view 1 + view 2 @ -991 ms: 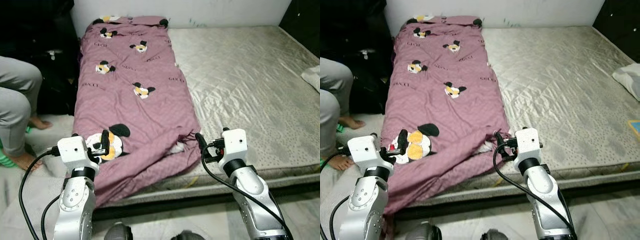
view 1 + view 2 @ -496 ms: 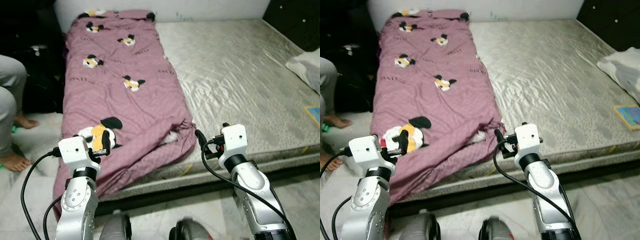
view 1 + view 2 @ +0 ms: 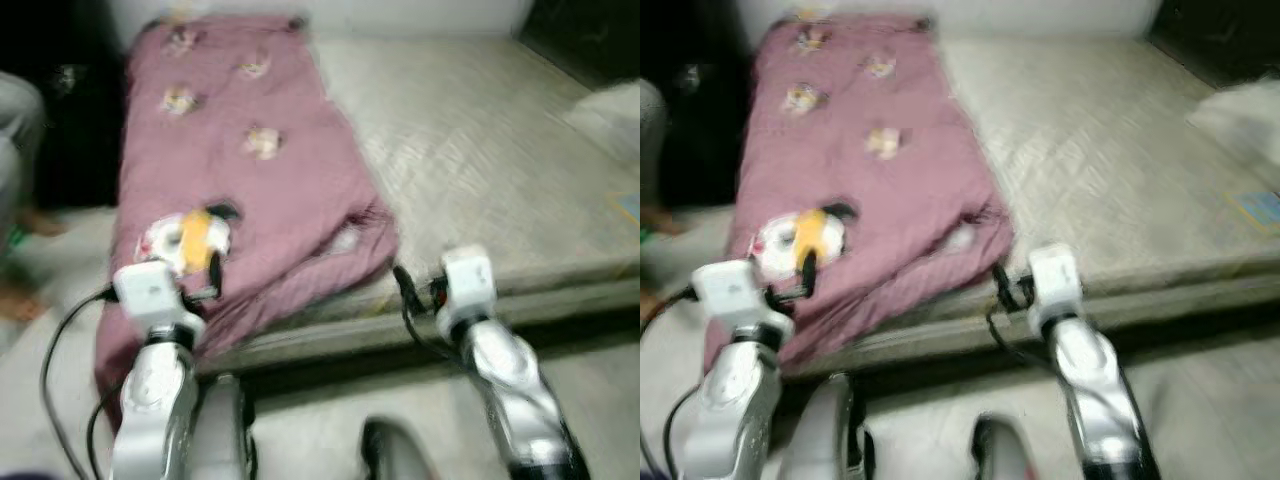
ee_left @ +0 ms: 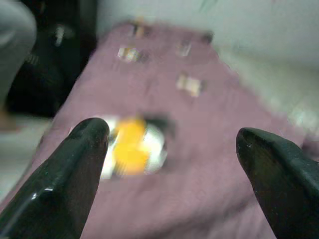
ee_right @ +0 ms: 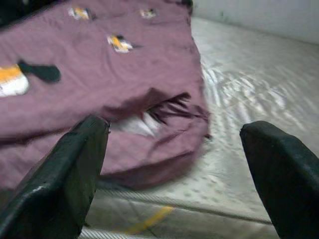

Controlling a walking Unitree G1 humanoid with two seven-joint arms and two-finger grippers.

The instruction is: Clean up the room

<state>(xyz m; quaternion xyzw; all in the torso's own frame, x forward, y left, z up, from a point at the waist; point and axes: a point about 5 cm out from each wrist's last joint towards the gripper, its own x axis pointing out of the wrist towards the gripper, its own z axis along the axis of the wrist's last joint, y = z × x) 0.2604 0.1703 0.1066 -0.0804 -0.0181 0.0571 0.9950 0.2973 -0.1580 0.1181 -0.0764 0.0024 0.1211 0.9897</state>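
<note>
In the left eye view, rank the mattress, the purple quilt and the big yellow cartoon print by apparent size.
1. mattress, covering the most area.
2. purple quilt, a long strip along the mattress's left side.
3. big yellow cartoon print, a small patch on the quilt's near end.

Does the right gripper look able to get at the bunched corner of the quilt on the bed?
Probably yes. The right gripper is open and faces the quilt corner at the mattress edge, with nothing between them, though it hangs short of the fabric.
</note>
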